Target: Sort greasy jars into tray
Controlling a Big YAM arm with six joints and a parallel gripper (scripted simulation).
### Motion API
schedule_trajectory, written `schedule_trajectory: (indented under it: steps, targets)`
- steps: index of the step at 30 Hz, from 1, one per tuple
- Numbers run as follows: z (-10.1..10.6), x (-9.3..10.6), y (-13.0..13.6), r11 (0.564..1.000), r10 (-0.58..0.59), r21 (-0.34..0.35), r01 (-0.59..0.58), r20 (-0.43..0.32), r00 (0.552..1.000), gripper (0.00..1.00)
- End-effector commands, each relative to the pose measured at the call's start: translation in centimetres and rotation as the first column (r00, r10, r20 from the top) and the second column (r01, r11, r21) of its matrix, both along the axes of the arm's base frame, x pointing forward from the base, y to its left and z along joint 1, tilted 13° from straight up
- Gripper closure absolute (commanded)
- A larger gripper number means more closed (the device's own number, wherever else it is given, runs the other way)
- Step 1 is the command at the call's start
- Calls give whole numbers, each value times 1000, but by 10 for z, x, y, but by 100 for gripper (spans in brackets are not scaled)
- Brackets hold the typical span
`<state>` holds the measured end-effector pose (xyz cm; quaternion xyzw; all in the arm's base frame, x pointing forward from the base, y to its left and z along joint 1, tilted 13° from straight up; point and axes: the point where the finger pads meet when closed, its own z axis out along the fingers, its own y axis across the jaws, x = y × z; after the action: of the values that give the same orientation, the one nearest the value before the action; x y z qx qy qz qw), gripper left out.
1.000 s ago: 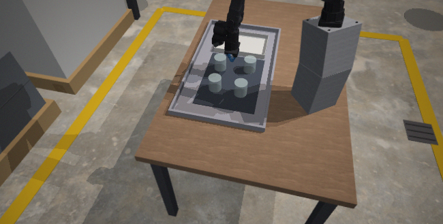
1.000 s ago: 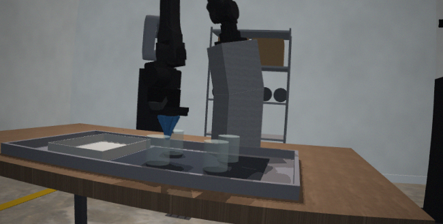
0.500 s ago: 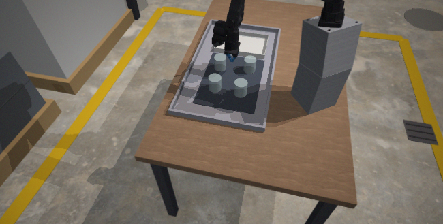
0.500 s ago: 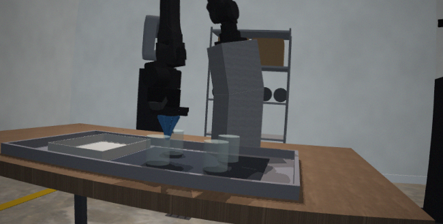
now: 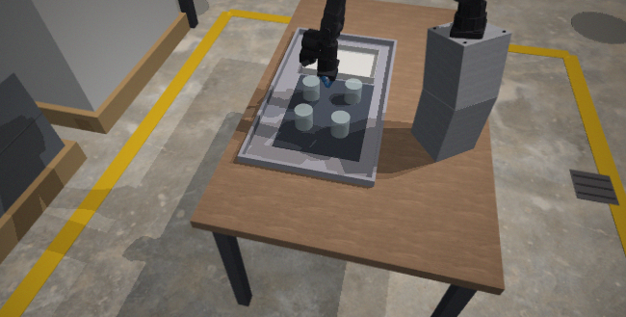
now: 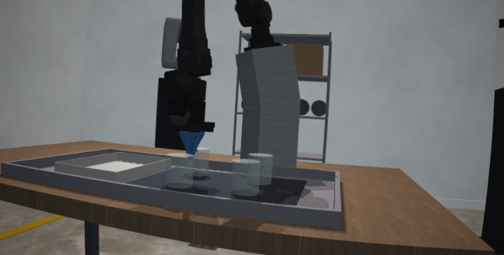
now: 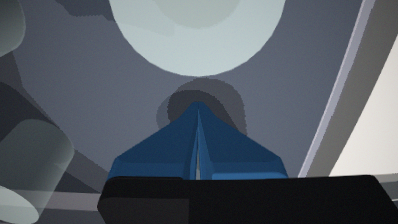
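Just left of the pincer [image 5: 327,84] [image 6: 190,156] [image 7: 198,103], viewed from above: one far-left jar [image 5: 311,89] [image 6: 180,170] [image 7: 198,50], long axis upright, on the dark mat [image 5: 323,149] [image 6: 283,192] [image 7: 310,65]. Pincer: narrow, fingers together, holding nothing. A leftward push appeared the apt test. Tray [image 5: 356,77] [image 6: 89,173] [image 7: 352,75]: beyond, on the far side. Grease: undetermined.

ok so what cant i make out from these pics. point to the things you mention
- Grease on the four glass jars [image 5: 310,89] [image 6: 179,173] [image 7: 197,50]: a film invisible in every view.
- Claw [image 5: 327,83] [image 6: 190,156] [image 7: 198,110] tip height above the drying mat [image 5: 318,146] [image 6: 287,188] [image 7: 280,100]: top view too small.
- Far jar's lower part: exterior view, nearer jar overlaps it.
- Arm's elbow: cut off by the top edge, top and exterior views.
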<state>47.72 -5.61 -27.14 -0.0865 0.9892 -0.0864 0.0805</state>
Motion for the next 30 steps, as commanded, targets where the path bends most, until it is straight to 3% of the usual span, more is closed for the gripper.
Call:
schedule_trajectory:
  steps: [1, 30]
  targets:
    - [-9, -2, -2, 1000, 7, 2, -7, -10, 1000, 100]
    - [-9, 2, -2, 1000, 7, 2, -7, -10, 1000, 100]
